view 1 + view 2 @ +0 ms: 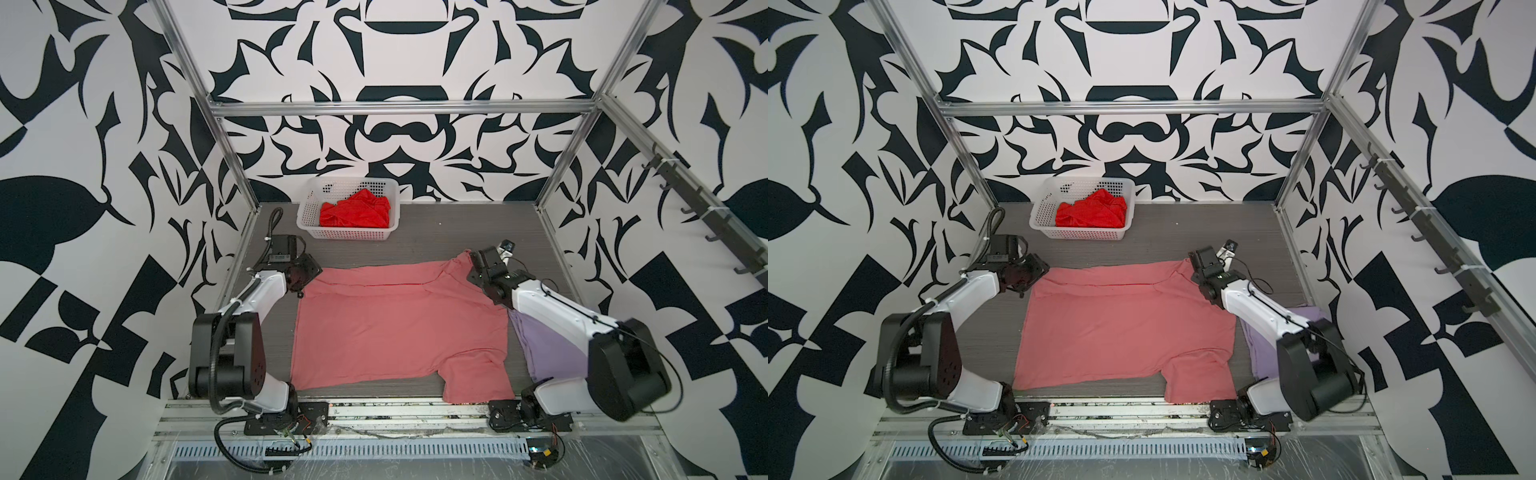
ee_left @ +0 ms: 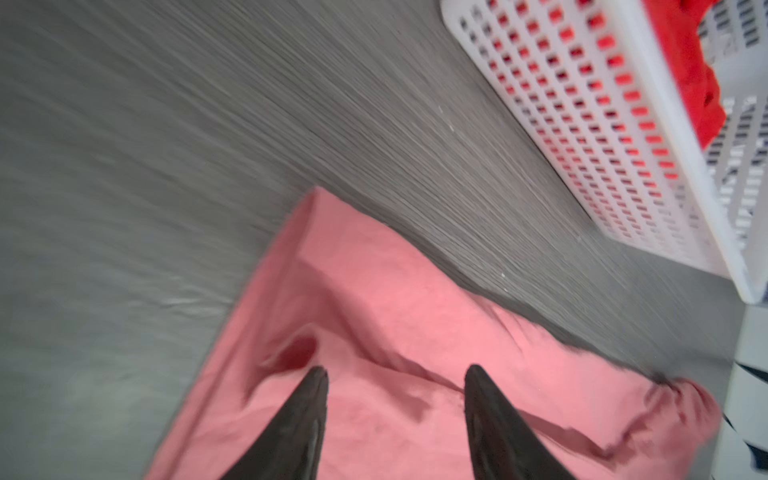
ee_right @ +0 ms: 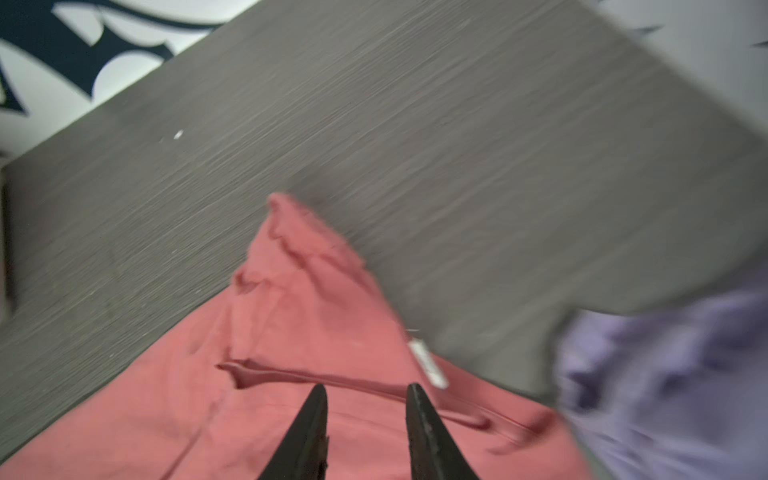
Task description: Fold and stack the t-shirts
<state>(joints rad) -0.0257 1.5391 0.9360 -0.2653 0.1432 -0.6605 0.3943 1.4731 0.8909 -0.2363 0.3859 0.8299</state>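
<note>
Pink shirt (image 1: 399, 328) lies flat mid-table, its 12 o'clock edge turned over in a narrow band; more folds are needed. Lavender shirt (image 1: 544, 353) at 4 o'clock looks folded. Red shirt (image 1: 357, 214) lies crumpled in the basket (image 1: 309, 199) at 12 o'clock. Left gripper (image 2: 395, 370) is over the pink shirt's 10 o'clock corner and right gripper (image 3: 366, 386) over its 2 o'clock corner. Both are spread, holding nothing.

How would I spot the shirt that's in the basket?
Look to the far edge of the grey wood-grain table, where a white plastic lattice basket stands. Crumpled inside lies the bright red cotton t-shirt, the only shirt not lying on the tabletop itself.
</note>
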